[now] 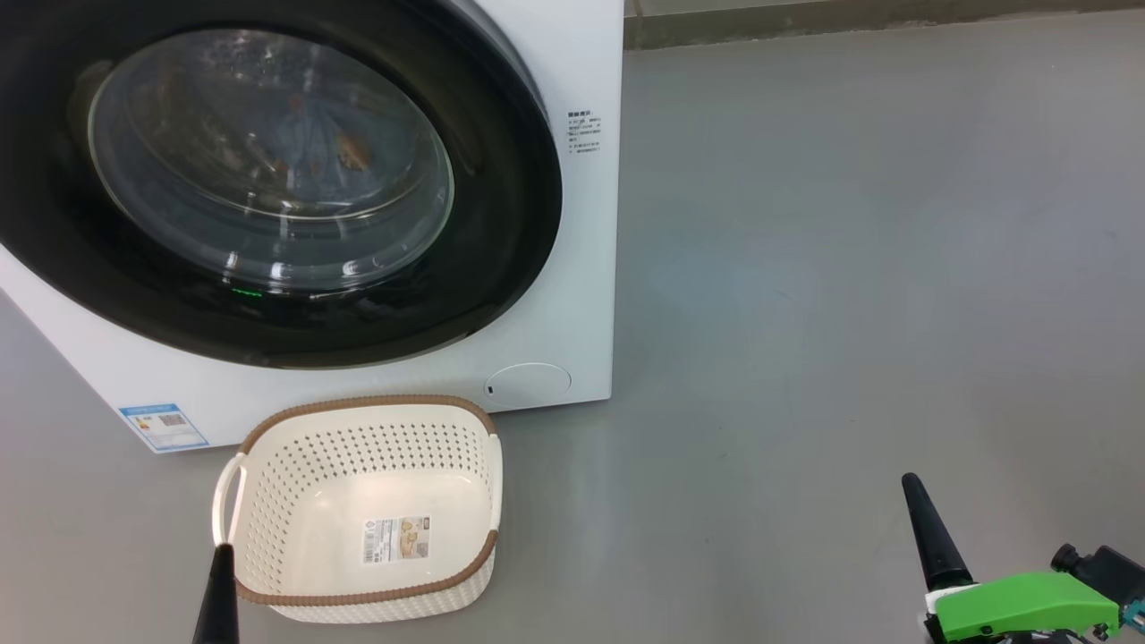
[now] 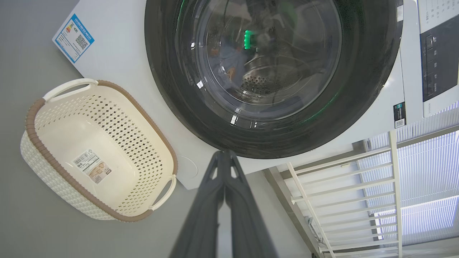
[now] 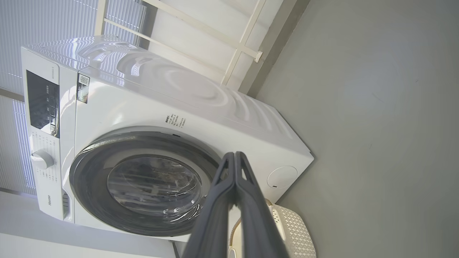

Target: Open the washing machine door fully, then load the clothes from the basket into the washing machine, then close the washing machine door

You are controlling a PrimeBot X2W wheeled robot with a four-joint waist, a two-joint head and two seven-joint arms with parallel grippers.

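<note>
Nearest of all are the two tools, both well above the grey floor (image 1: 850, 268). The left tool (image 2: 224, 157) is clenched, fingers pressed together on nothing, just at the near edge of the basket (image 1: 367, 402). The right tool (image 3: 235, 157) is clenched the same way and empty, well off to the right.

Beyond the basket stands the washing machine (image 1: 581, 268), with the washing machine door (image 1: 501, 224) lying flush against its front. Through the glass I can make out the clothes (image 1: 304, 148), blue fabric with orange-brown marks, piled in the drum. The basket itself holds only a sticker on its bottom.

To my eye the job looks done: loaded and shut.

If the door had to be worked again, it is rigid and hinged, and its glossy black rim looks slippery. I cannot see a handle or recess, so I would feel along the rim's outer edge and keep off the bulging glass. The clothes are soft and light and would sag from any pinch. The basket looks light enough to skid when nudged.
</note>
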